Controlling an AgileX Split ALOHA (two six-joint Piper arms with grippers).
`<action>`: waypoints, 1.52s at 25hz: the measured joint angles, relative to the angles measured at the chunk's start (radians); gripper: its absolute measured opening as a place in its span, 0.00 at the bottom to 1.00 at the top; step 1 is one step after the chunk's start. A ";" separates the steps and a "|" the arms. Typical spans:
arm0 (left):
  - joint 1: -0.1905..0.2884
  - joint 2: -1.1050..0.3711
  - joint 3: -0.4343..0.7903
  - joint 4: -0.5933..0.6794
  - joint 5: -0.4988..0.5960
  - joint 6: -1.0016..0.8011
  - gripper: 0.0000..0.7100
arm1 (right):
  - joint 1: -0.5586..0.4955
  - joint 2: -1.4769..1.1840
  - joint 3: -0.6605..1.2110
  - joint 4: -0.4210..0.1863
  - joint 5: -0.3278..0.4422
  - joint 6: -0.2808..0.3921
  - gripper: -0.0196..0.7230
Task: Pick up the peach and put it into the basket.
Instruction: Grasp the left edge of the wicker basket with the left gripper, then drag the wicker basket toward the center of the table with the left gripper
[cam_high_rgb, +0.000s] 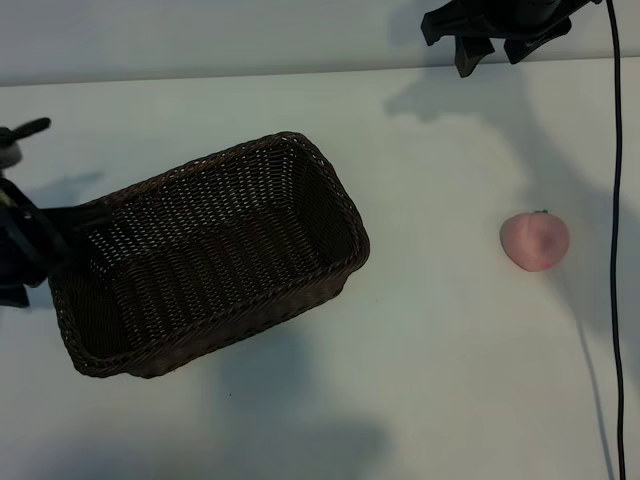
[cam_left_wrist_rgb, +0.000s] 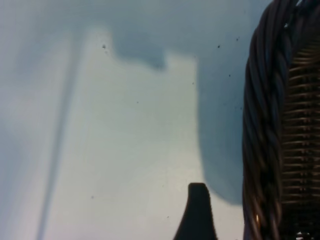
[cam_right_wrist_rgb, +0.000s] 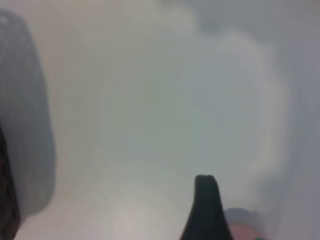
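The peach, small, round and pale pink, lies on the white table at the right. The dark brown wicker basket stands slantwise at centre-left with nothing in it. My right gripper hangs open over the back edge of the table, well beyond the peach and empty. In its wrist view one black finger shows, with a sliver of the peach beside it. My left gripper stands open against the basket's left end. Its wrist view shows one finger just outside the braided rim.
A black cable runs down the right side of the table, just past the peach. Bare white table lies between the basket and the peach and along the front.
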 joint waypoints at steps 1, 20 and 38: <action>0.000 0.021 0.000 -0.001 -0.006 0.000 0.84 | 0.000 0.000 0.000 0.000 0.000 0.000 0.73; 0.000 0.216 0.000 -0.103 -0.139 0.099 0.72 | 0.000 0.000 0.000 0.001 0.000 -0.001 0.73; 0.004 0.220 0.000 -0.162 -0.182 0.208 0.36 | 0.000 0.000 0.000 0.012 0.000 -0.001 0.73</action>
